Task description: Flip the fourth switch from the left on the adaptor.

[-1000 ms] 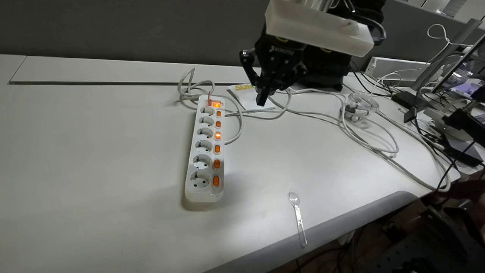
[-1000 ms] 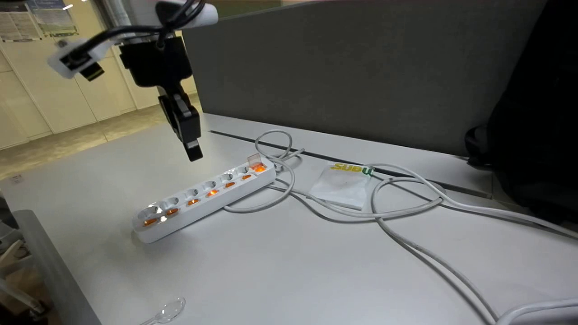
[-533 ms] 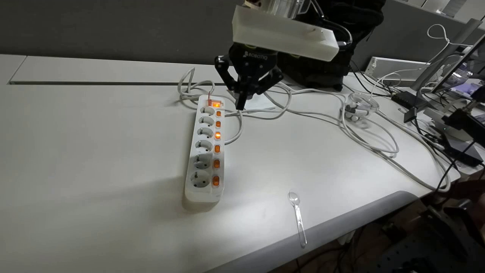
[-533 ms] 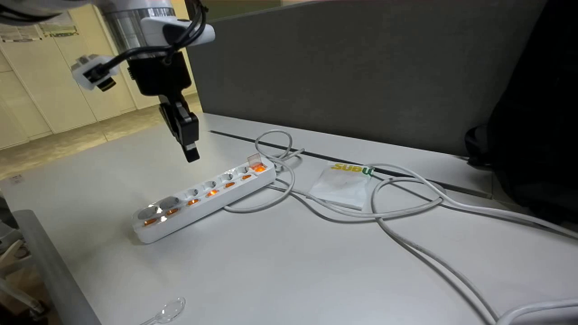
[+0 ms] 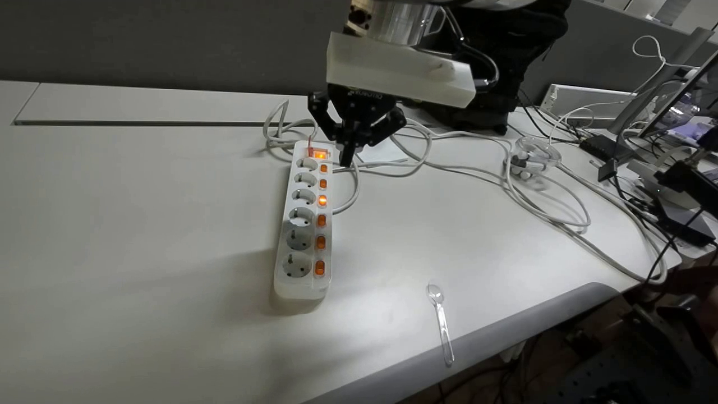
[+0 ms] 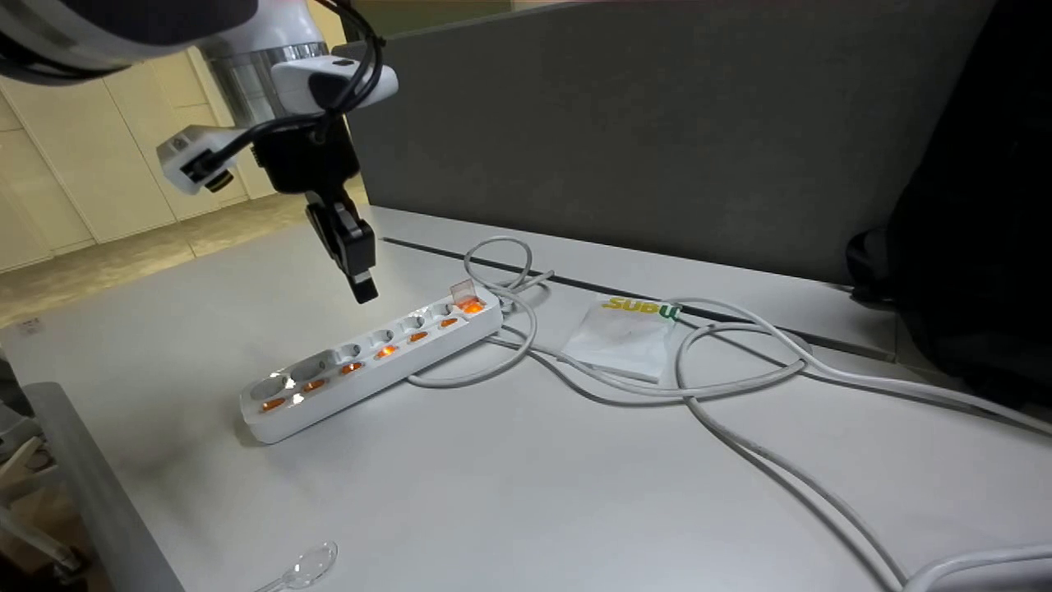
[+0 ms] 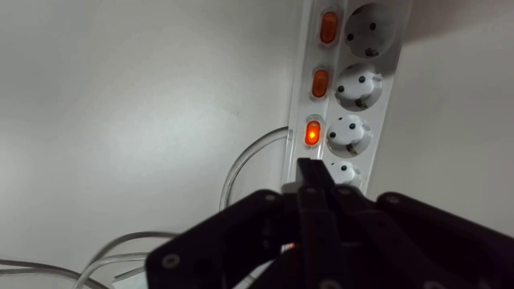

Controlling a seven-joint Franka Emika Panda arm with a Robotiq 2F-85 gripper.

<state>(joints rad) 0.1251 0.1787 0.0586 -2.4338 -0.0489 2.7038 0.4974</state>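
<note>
While my pressed-together fingers [image 7: 316, 176] hover near the adaptor [image 7: 337, 114], they partly hide it in the wrist view. One end is cropped.

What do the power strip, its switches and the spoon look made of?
Power strip: probably white plastic, glossy, given its glints. Switches: likely translucent orange plastic; the lit ones glow. Spoon: seemingly clear plastic, shiny, as the table shows through; glass isn't excluded.

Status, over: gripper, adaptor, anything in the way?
Gripper shut, hovering, not touching the adaptor. One small switch of six lit, larger end switch lit too. Cord loops alongside, not across the small switches.
</note>
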